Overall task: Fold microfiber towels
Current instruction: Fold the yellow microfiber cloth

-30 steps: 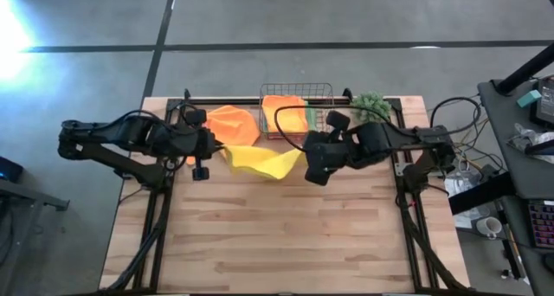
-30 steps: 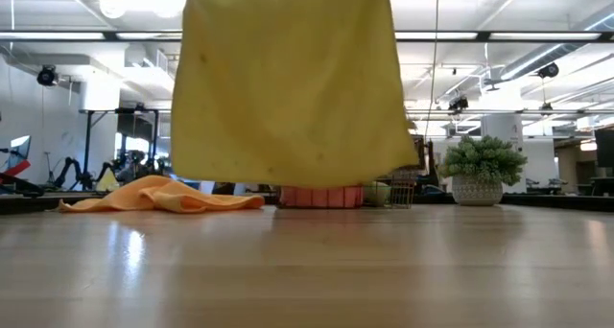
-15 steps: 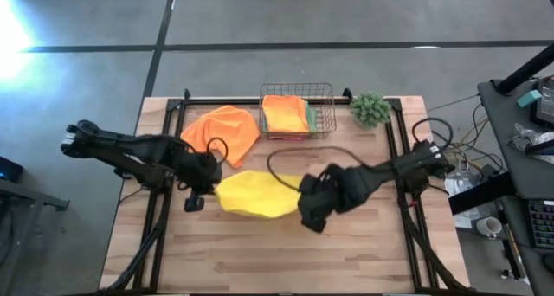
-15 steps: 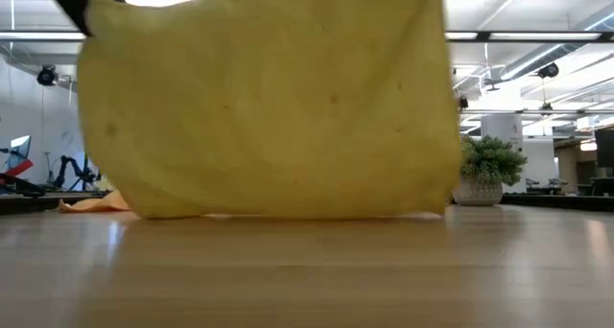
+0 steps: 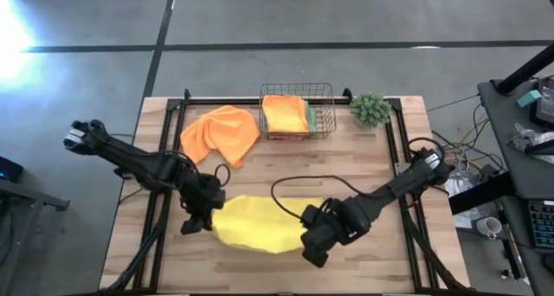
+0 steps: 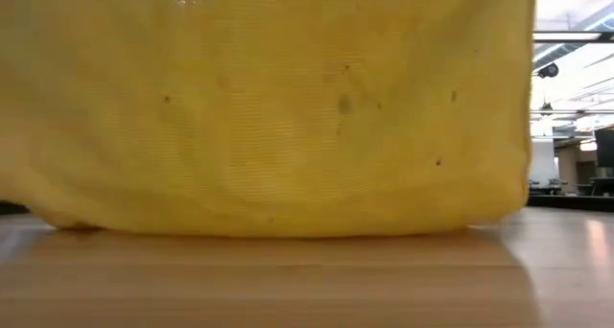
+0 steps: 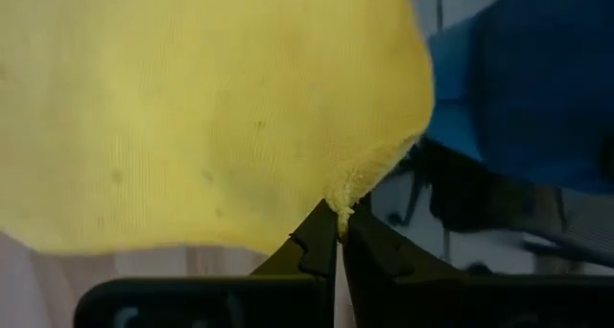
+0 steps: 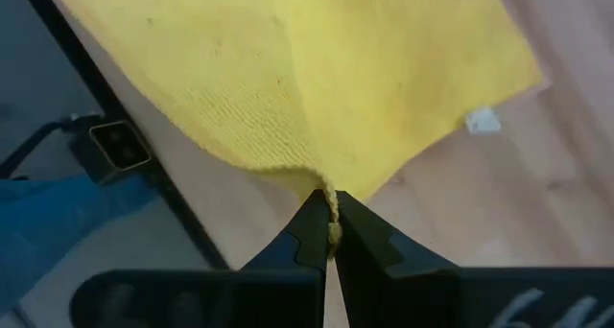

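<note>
Yellow towel (image 5: 255,227) hangs btwn both pincers over bench (image 5: 286,162) front, lower edge touching wood. Left pincer (image 7: 338,234) clamped on one corner, right pincer (image 8: 329,224) on other. Soft, light, limp; likely sags, best held by corners. Count: 1 yellow, 1 orange loose (image 5: 221,133), 1 orange plus green edge in basket (image 5: 322,114); others unseen.

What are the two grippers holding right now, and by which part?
The yellow towel: left gripper and right gripper each pinch a corner of it.
</note>
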